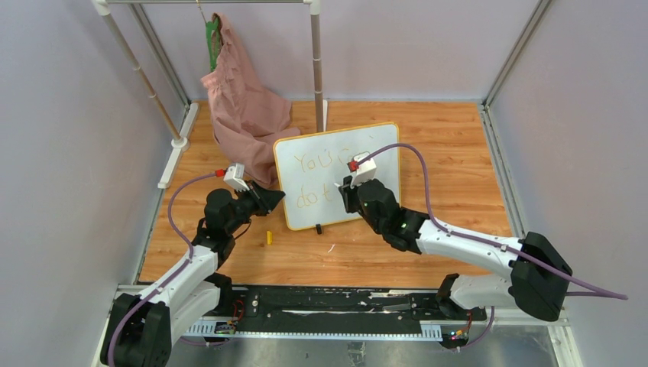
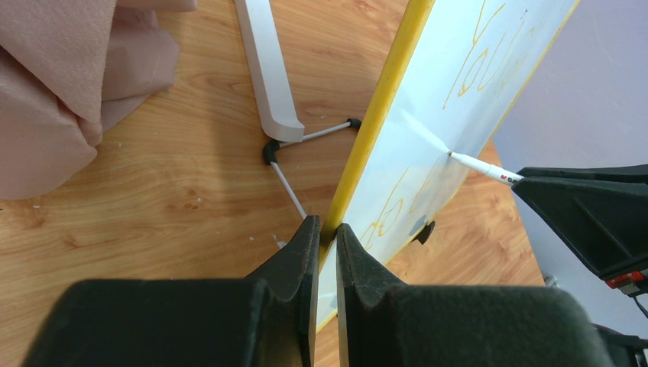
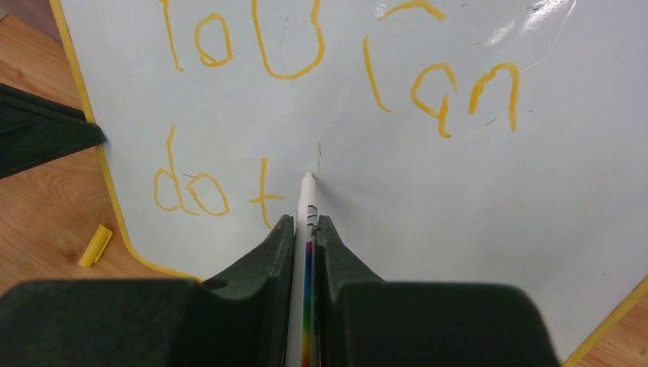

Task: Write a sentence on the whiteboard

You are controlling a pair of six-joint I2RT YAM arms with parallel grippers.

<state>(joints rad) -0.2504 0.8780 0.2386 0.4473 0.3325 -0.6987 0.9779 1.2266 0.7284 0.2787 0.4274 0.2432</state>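
Right pincer (image 3: 306, 223) was clamped narrow on one white marker (image 3: 308, 200), its tip on the whiteboard (image 3: 474, 199) just right of the "t". Left pincer (image 2: 326, 229) was pinched on the board's yellow left edge, low down near the corner. One whiteboard, standing mid-table (image 1: 443, 130) and leaning back, with a wire stand (image 2: 289, 187) behind it. One black foot (image 1: 319, 228) showed at its bottom edge. Sentence (image 3: 289, 76): two orange-yellow lines, "You can" on top, "do t" below. One yellow cap (image 1: 269, 238) lay on the wood near the board's lower left corner, not touching it. One pink cloth (image 1: 243, 111) hung from one white rack (image 1: 316, 53) behind the board.
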